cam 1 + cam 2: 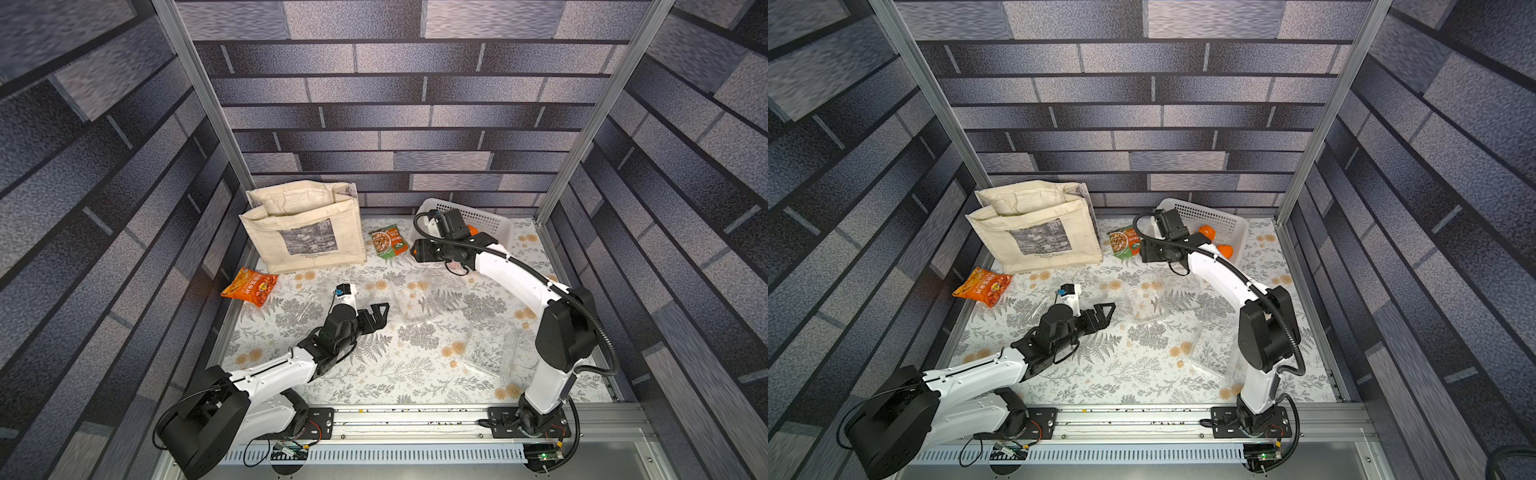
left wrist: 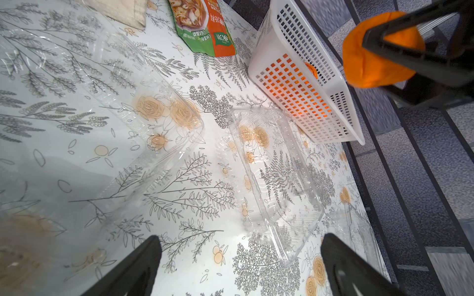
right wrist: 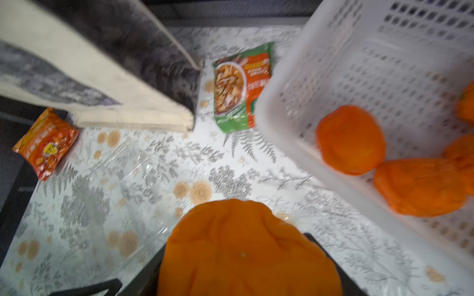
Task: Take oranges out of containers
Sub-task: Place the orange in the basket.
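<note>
A: Start at the left. What is the left claw (image 1: 379, 312) doing?
B: Spread wide, nothing in it, low over the tablecloth (image 1: 374, 374). The clear box (image 1: 299, 309) beside it looks empty.
A: And the middle box (image 1: 428, 297)?
B: Bare. The right box (image 1: 492, 351) too, as far as I can tell.
A: What about the right claw (image 1: 417, 250)?
B: Closed on one orange (image 3: 243, 251), just beside the white basket (image 1: 490, 220), not over it.
A: What's inside the basket?
B: At least four oranges (image 3: 350, 139); part is hidden. My judgement: boxes emptied, one drop left.
</note>
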`<state>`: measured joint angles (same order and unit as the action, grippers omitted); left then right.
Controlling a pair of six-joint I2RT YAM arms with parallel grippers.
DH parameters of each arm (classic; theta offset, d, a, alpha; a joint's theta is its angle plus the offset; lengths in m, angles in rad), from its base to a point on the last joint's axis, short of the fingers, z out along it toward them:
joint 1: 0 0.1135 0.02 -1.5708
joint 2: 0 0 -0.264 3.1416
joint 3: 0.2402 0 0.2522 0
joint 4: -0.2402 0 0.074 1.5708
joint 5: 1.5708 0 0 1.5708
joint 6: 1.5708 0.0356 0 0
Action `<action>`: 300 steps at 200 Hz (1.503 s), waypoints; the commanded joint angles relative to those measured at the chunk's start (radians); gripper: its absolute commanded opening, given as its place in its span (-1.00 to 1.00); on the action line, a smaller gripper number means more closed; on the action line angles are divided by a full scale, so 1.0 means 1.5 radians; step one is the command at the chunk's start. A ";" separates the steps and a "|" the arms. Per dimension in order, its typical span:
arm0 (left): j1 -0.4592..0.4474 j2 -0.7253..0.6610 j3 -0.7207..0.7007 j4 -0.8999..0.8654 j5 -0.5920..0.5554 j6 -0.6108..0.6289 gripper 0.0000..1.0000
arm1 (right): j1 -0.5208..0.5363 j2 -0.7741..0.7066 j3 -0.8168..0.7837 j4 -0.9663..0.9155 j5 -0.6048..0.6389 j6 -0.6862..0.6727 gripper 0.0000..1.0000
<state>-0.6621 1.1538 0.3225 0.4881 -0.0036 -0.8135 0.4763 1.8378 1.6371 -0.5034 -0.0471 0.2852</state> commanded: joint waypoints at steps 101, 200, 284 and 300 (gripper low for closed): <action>-0.025 0.041 0.013 0.059 0.025 -0.004 1.00 | -0.133 0.292 0.387 -0.134 0.034 -0.044 0.74; 0.005 -0.083 0.054 -0.107 -0.008 0.096 1.00 | -0.132 -0.115 -0.084 0.045 -0.004 -0.034 0.98; 0.192 -0.178 0.097 -0.233 0.023 0.206 1.00 | -0.133 -0.382 -0.545 0.237 0.178 -0.097 1.00; 0.221 -0.177 0.101 -0.238 0.035 0.213 1.00 | -0.134 -0.394 -0.598 0.325 0.224 -0.126 1.00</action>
<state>-0.3870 0.8829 0.4412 0.1825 0.0109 -0.5571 0.2825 1.2778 0.8246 -0.2180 0.1417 0.1650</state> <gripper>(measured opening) 0.999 0.999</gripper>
